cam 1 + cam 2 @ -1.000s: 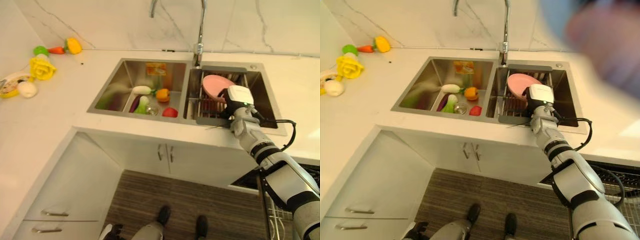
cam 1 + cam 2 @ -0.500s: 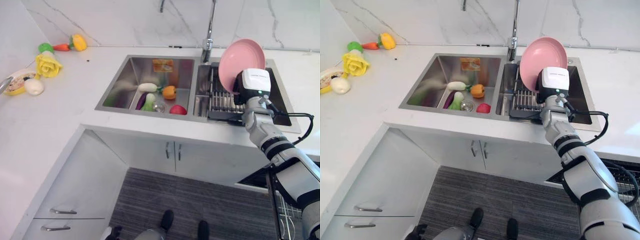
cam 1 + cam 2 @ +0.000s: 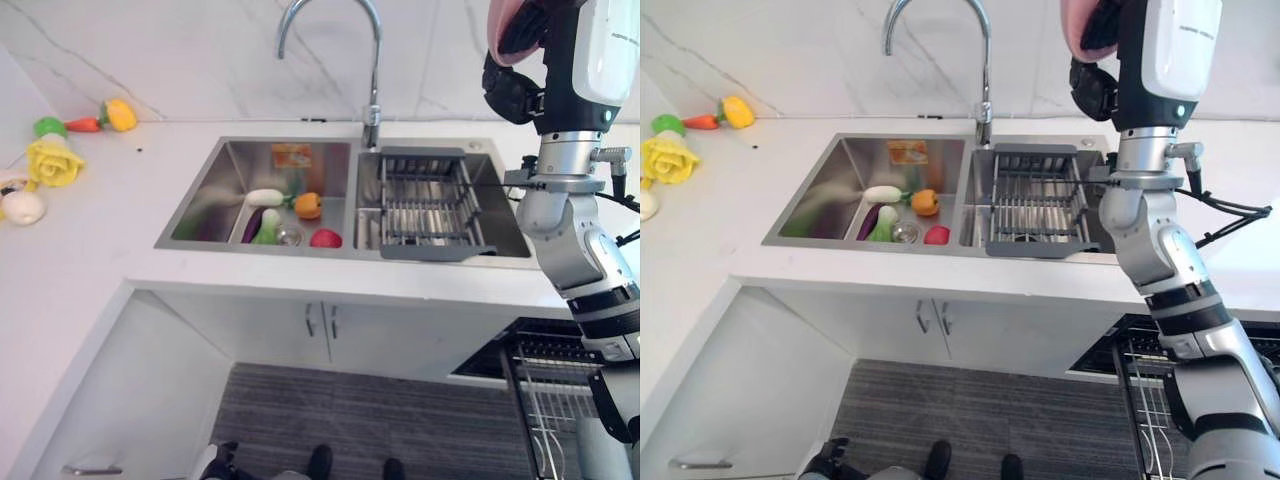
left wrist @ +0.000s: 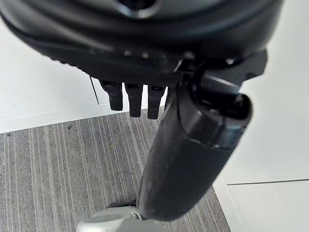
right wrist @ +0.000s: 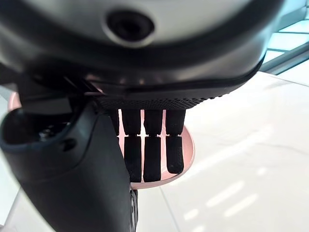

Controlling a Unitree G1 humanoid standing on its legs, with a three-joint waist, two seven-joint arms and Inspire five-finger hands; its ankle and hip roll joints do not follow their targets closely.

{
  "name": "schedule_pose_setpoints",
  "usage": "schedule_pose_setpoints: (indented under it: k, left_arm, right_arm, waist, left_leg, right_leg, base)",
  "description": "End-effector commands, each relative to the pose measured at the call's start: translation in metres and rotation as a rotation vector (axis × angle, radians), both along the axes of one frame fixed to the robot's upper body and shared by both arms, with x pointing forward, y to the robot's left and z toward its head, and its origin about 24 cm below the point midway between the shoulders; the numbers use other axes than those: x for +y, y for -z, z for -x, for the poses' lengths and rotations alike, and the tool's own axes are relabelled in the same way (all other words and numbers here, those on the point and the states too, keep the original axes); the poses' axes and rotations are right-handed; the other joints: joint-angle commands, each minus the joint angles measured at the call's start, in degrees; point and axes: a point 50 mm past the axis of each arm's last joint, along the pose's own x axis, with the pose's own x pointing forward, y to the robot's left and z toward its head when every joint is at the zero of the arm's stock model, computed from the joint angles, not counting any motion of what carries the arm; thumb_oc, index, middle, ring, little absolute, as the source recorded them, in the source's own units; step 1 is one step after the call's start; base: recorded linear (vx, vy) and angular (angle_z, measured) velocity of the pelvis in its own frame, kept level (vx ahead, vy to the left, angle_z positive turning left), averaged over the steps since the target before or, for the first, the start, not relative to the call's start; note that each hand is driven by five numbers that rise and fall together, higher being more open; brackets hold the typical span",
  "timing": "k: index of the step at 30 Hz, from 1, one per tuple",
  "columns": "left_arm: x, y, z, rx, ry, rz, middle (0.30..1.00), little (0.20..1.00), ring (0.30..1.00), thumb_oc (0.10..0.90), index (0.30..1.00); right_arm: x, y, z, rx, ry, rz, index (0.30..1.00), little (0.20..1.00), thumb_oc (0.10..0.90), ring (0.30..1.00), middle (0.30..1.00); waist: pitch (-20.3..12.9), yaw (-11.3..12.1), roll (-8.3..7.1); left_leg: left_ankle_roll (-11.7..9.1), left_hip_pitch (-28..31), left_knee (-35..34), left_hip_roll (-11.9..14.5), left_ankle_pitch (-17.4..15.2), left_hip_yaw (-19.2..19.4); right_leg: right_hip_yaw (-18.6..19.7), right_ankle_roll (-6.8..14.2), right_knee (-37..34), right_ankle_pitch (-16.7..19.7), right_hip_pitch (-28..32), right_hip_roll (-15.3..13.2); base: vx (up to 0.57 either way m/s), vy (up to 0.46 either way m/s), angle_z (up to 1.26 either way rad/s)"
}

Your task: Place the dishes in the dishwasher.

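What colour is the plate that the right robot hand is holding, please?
Pink. The plate shows best in the right wrist view, behind the right robot hand.

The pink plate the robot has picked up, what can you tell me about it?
The pink plate is round, plain and smooth, with no pattern to be seen. The right hand holds it high above the sink's drying rack, its fingers lying across one face. The head views catch just an edge of it at the upper border, so its tilt is unclear.

Both eye views looking down from head height, sharing sink (image 3: 290, 190) at frame centre, left wrist view facing floor (image 4: 58, 164), right wrist view pressing close on pink plate (image 5: 186, 145)
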Motion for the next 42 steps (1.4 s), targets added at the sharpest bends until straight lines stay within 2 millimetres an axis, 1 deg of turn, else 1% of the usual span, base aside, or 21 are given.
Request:
schedule_pose_setpoints:
  k: [1, 4, 6, 8, 9, 10, 11, 12, 13, 15, 17, 19, 20, 21, 25, 26, 27, 28, 31, 38, 42]
  left_arm:
    - [0.014, 0.003, 0.018, 0.079, 0.065, -0.097, 0.9, 0.9, 0.9, 0.8, 0.9]
    - [0.017, 0.002, 0.019, 0.074, 0.048, -0.098, 0.9, 0.9, 0.9, 0.8, 0.9]
    - [0.019, 0.0, 0.011, 0.053, 0.058, -0.11, 0.9, 0.9, 0.9, 0.8, 0.9]
    - [0.02, -0.001, 0.01, 0.052, 0.06, -0.111, 0.9, 0.9, 0.9, 0.8, 0.9]
    - [0.021, -0.004, 0.001, 0.013, 0.059, -0.119, 0.9, 0.9, 0.9, 0.8, 0.9]
    - [0.021, -0.005, -0.001, 0.001, 0.054, -0.121, 0.9, 0.9, 0.9, 0.8, 0.9]
    - [0.022, -0.005, 0.003, 0.0, 0.031, -0.124, 0.9, 0.9, 0.9, 0.8, 0.9]
    - [0.022, -0.004, 0.004, 0.001, 0.028, -0.123, 0.9, 0.9, 0.9, 0.8, 0.9]
    - [0.02, -0.004, 0.004, 0.006, 0.023, -0.117, 0.9, 0.9, 0.9, 0.8, 0.9]
    - [0.018, -0.002, 0.006, 0.023, 0.049, -0.118, 0.9, 0.9, 0.9, 0.8, 0.9]
    - [0.024, -0.003, 0.007, 0.032, 0.065, -0.135, 0.9, 0.9, 0.9, 0.8, 0.9]
    - [0.034, -0.005, 0.011, 0.043, 0.06, -0.156, 0.9, 0.9, 0.9, 0.8, 0.9]
    - [0.038, -0.006, 0.011, 0.042, 0.04, -0.162, 0.9, 0.9, 0.9, 0.8, 0.9]
    - [0.045, -0.008, 0.012, 0.041, 0.019, -0.173, 0.9, 0.9, 0.9, 0.8, 0.9]
    - [0.047, -0.009, 0.007, 0.042, 0.019, -0.176, 0.9, 0.9, 0.9, 0.8, 0.9]
    - [0.041, -0.007, 0.007, 0.055, 0.054, -0.167, 0.9, 0.9, 0.9, 0.8, 0.9]
    - [0.038, -0.005, 0.011, 0.07, 0.064, -0.156, 0.9, 0.9, 0.9, 0.8, 0.9]
    - [0.038, -0.005, 0.011, 0.07, 0.064, -0.156, 0.9, 0.9, 0.9, 0.8, 0.9]
    - [0.031, -0.003, 0.012, 0.071, 0.056, -0.119, 0.9, 0.9, 0.9, 0.8, 0.9]
    - [0.019, -0.002, 0.003, 0.06, 0.094, -0.076, 0.9, 0.9, 0.9, 0.8, 0.9]
    - [0.021, -0.002, 0.003, 0.061, 0.104, -0.075, 0.9, 0.9, 0.9, 0.8, 0.9]
  right_arm:
    - [0.0, -0.035, 0.033, -0.213, -0.058, 0.046, 0.3, 0.3, 0.4, 0.3, 0.3]
    - [0.001, -0.032, 0.05, -0.258, -0.08, 0.077, 0.3, 0.3, 0.4, 0.3, 0.3]
    - [-0.002, -0.032, 0.061, -0.282, -0.079, 0.098, 0.3, 0.3, 0.4, 0.3, 0.3]
    - [-0.002, -0.032, 0.061, -0.283, -0.078, 0.097, 0.3, 0.3, 0.4, 0.3, 0.3]
    - [0.004, -0.037, 0.066, -0.326, -0.113, 0.108, 0.3, 0.3, 0.4, 0.3, 0.3]
    - [0.009, -0.038, 0.066, -0.332, -0.129, 0.126, 0.3, 0.3, 0.4, 0.3, 0.3]
    - [0.015, -0.038, 0.067, -0.329, -0.145, 0.157, 0.3, 0.3, 0.4, 0.3, 0.3]
    - [0.016, -0.038, 0.067, -0.328, -0.148, 0.158, 0.3, 0.3, 0.4, 0.3, 0.3]
    - [0.01, -0.034, 0.064, -0.289, -0.121, 0.158, 0.3, 0.3, 0.4, 0.3, 0.3]
    - [0.005, -0.021, 0.06, -0.247, -0.107, 0.11, 0.3, 0.3, 0.4, 0.3, 0.3]
    - [0.004, -0.016, 0.058, -0.231, -0.101, 0.102, 0.3, 0.3, 0.4, 0.3, 0.3]
    - [0.005, -0.009, 0.055, -0.204, -0.12, 0.071, 0.3, 0.3, 0.4, 0.3, 0.3]
    - [0.008, -0.006, 0.051, -0.184, -0.137, 0.062, 0.3, 0.3, 0.4, 0.3, 0.3]
    - [0.007, -0.001, 0.048, -0.144, -0.144, 0.064, 0.3, 0.3, 0.4, 0.3, 0.3]
    - [-0.009, 0.011, 0.043, -0.057, -0.067, 0.055, 0.3, 0.3, 0.4, 0.3, 0.3]
    - [-0.018, 0.017, 0.041, -0.023, -0.021, 0.042, 0.3, 0.3, 0.4, 0.3, 0.3]
    - [-0.022, 0.02, 0.041, -0.009, -0.003, 0.033, 0.3, 0.3, 0.4, 0.3, 0.3]
    - [-0.022, 0.02, 0.041, -0.009, -0.003, 0.033, 0.3, 0.3, 0.4, 0.3, 0.3]
    - [-0.036, 0.036, 0.037, 0.097, 0.038, 0.024, 0.3, 0.3, 0.4, 0.3, 0.3]
    - [-0.056, 0.052, 0.026, 0.265, 0.14, 0.073, 0.3, 0.3, 0.4, 0.3, 0.3]
    - [-0.077, 0.068, 0.004, 0.431, 0.248, 0.105, 0.3, 0.3, 0.4, 0.3, 0.3]
  waist:
    - [-6.47, 0.91, -1.33]
    - [-5.86, -0.64, -1.14]
    - [-4.51, -1.44, -1.88]
    - [-4.52, -1.39, -1.98]
    - [-3.17, -1.58, -3.51]
    - [-2.95, -1.7, -4.28]
    - [-3.47, -3.55, -5.32]
    - [-3.56, -2.97, -5.09]
    - [-3.93, -5.19, -4.73]
    - [-4.27, -5.69, -5.15]
    - [-3.36, -6.22, -5.55]
    - [-1.78, -5.66, -5.41]
    - [-0.39, -4.7, -4.66]
    - [-0.03, -5.07, -4.28]
    - [0.41, -5.27, -2.63]
    - [-0.45, -5.03, -2.22]
    - [-1.08, -4.43, -2.48]
    - [-1.08, -4.43, -2.48]
    - [-2.64, -4.11, -3.24]
    - [-1.78, -4.57, -2.3]
    - [-1.05, -3.72, -1.22]
  left_leg:
    - [-1.7, -1.51, 0.19, -0.08, -1.24, -1.02]
    - [-1.92, -1.3, 0.63, 0.63, -0.62, 0.42]
    - [-2.96, -3.01, 4.11, -0.08, -0.76, 0.96]
    - [-2.94, -3.36, 4.69, -0.22, -1.02, 0.94]
    - [-3.94, -6.57, 12.62, -3.39, -4.35, -3.74]
    - [-3.84, -6.28, 15.39, -4.63, -6.29, -7.8]
    - [-3.04, -3.9, 16.12, -3.76, -9.39, -10.95]
    - [-2.96, -3.65, 15.9, -3.31, -9.67, -10.24]
    - [-1.17, -2.13, 11.92, -1.59, -10.16, -9.33]
    - [1.78, -0.05, 7.9, -1.26, -10.14, -4.78]
    - [3.03, 0.46, 6.09, -1.41, -10.02, -0.4]
    - [3.87, 1.05, 4.96, -1.02, -9.95, 3.28]
    - [4.08, 0.83, 4.51, -0.25, -9.27, 5.18]
    - [4.01, 0.18, 3.94, -0.12, -8.13, 5.8]
    - [4.44, -1.36, 2.71, 0.33, -5.94, 6.3]
    - [4.09, -2.13, 2.62, 0.09, -6.12, 6.17]
    - [4.36, -1.87, 2.54, -0.69, -6.55, 6.69]
    - [4.36, -1.87, 2.54, -0.69, -6.55, 6.69]
    - [3.64, -1.41, 0.88, -0.72, -6.08, 8.65]
    - [1.62, -1.67, 0.4, 0.97, -5.03, 6.63]
    - [0.35, -2.57, 0.28, 1.89, -3.62, 4.65]
  right_leg:
    - [0.23, 3.01, 1.46, -3.05, 0.88, -1.42]
    - [2.31, 2.52, 2.05, -3.12, 0.49, -0.6]
    - [2.84, 2.19, 2.89, -3.26, -0.13, -0.79]
    - [2.82, 2.22, 3.0, -3.31, -0.26, -0.86]
    - [5.3, 2.04, 4.22, -2.81, -2.91, -1.3]
    - [8.08, 2.34, 4.96, -1.86, -4.89, -0.94]
    - [12.68, 3.63, 4.99, 0.12, -6.87, -0.18]
    - [13.43, 3.61, 4.97, 0.26, -6.96, 0.23]
    - [16.7, 4.81, 4.14, 1.98, -8.5, 1.15]
    - [22.01, 6.86, 3.6, 5.77, -11.82, 2.33]
    - [24.28, 9.03, 4.54, 7.75, -14.95, 4.31]
    - [21.88, 10.32, 8.57, 7.34, -18.86, 6.53]
    - [16.09, 9.78, 13.2, 5.43, -21.44, 6.45]
    - [15.32, 9.47, 15.57, 4.24, -21.53, 6.08]
    - [19.5, 7.57, 23.01, 0.72, -19.15, 4.82]
    - [20.39, 6.42, 20.85, -1.55, -15.67, 2.33]
    - [19.68, 6.66, 16.39, -1.74, -12.89, 0.64]
    - [19.68, 6.66, 16.39, -1.74, -12.89, 0.64]
    - [18.92, 6.47, 4.58, 0.33, -9.7, 1.28]
    - [15.97, 4.55, 4.11, -0.71, -8.01, 1.95]
    - [12.76, 3.75, 3.27, -1.17, -7.08, 2.16]
  base:
    - [0.0, -0.019, -0.13]
    - [-0.03, -0.026, -0.17]
    - [-0.07, 0.001, -0.15]
    - [-0.06, 0.011, -0.06]
    - [-0.17, 0.043, -0.09]
    - [-0.28, 0.119, -0.17]
    - [-0.19, 0.108, -0.65]
    - [-0.16, 0.208, -1.82]
    - [-0.1, 0.243, -2.73]
    - [-0.17, 0.341, -1.94]
    - [-0.18, 0.245, -2.1]
    - [-0.23, 0.18, -2.18]
    - [-0.34, 0.166, -1.51]
    - [-0.36, 0.148, -1.54]
    - [-0.21, 0.066, -1.12]
    - [-0.07, 0.043, -0.03]
    - [-0.08, 0.045, -0.08]
    - [0.02, 0.036, -0.16]
    - [0.07, -0.086, -0.23]
    - [0.01, -0.104, 0.25]
    - [-0.01, -0.13, 0.35]
